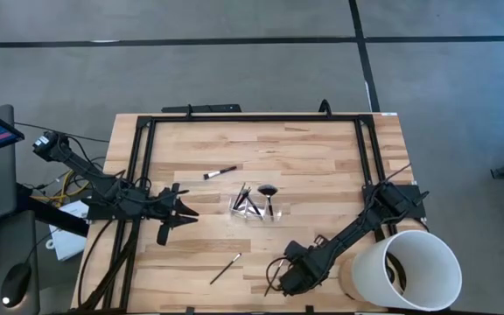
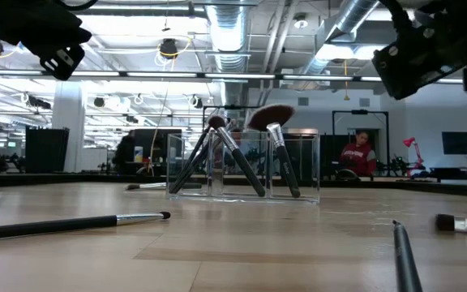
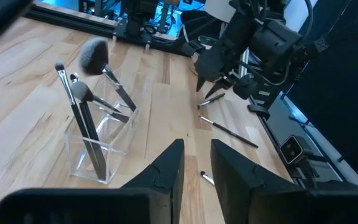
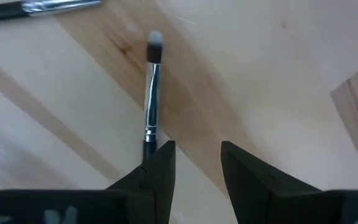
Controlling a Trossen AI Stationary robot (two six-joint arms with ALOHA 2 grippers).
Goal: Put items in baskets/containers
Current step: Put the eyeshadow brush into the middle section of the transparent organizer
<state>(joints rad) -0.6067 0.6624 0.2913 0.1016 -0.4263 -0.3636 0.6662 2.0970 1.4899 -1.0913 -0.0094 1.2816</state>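
A small clear tray (image 1: 256, 206) stands mid-table with several dark-handled brushes leaning upright in it, one with a wide round head (image 2: 271, 116). Loose brushes lie flat on the wood: one at the far side (image 1: 220, 172), one near the front (image 1: 226, 268), and a thin silver-ferruled one (image 4: 153, 93) under my right gripper. My right gripper (image 4: 194, 146) points down, open, just above that brush, whose handle runs behind one finger (image 4: 160, 165). My left gripper (image 3: 197, 155) hovers level to the left of the tray, open, with nothing between its fingers.
A large white bucket (image 1: 414, 267) stands at the near right corner beside the right arm. A black frame (image 1: 252, 117) rims the table's far and side edges. Another brush (image 4: 42, 6) lies close to the right gripper. A loose brush lies between tray and front edge.
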